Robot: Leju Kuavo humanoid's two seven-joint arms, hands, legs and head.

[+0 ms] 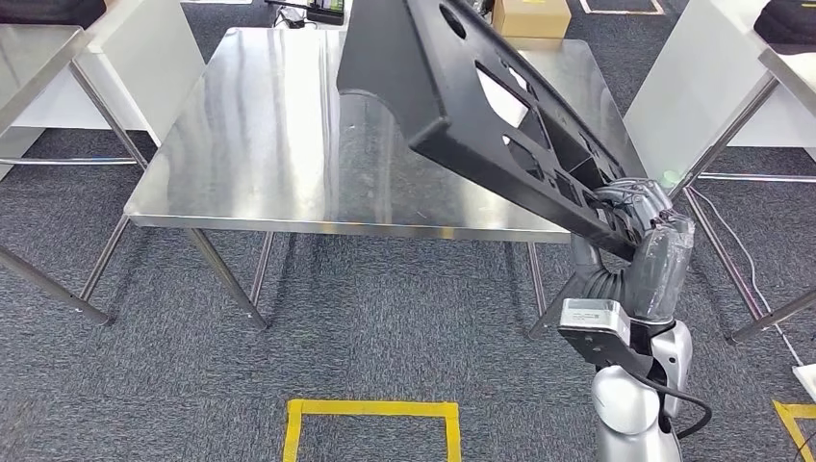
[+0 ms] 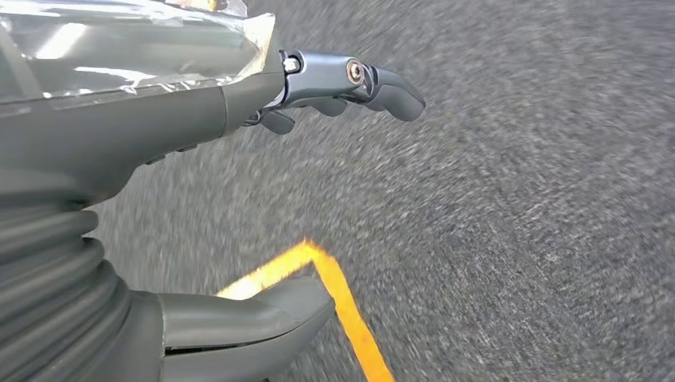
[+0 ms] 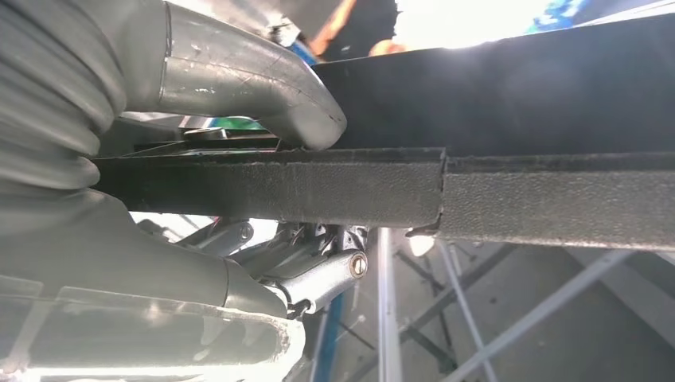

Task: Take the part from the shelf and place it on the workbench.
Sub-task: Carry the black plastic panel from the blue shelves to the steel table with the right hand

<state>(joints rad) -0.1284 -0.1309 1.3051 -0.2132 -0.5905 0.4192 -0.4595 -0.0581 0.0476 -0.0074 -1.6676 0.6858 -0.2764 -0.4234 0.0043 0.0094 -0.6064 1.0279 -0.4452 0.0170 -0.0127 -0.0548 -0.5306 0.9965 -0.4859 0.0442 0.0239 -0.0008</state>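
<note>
A long black plastic part (image 1: 481, 96) with several cut-outs slants up and away over the steel workbench (image 1: 269, 154), held above its top. My right hand (image 1: 640, 217) grips the part's near end, just off the bench's front right corner. In the right wrist view the thumb (image 3: 271, 87) presses one face of the part's black edge (image 3: 358, 187) while the fingers (image 3: 318, 278) wrap the other face. My left hand (image 2: 334, 83) hangs over grey carpet with nothing in it, fingers slightly curled and apart from the thumb (image 2: 247, 318).
White-sided tables stand at the far left (image 1: 38, 58) and far right (image 1: 770, 67). A cardboard box (image 1: 529, 17) sits beyond the workbench. Yellow tape (image 1: 370, 414) marks a square on the carpet in front of me.
</note>
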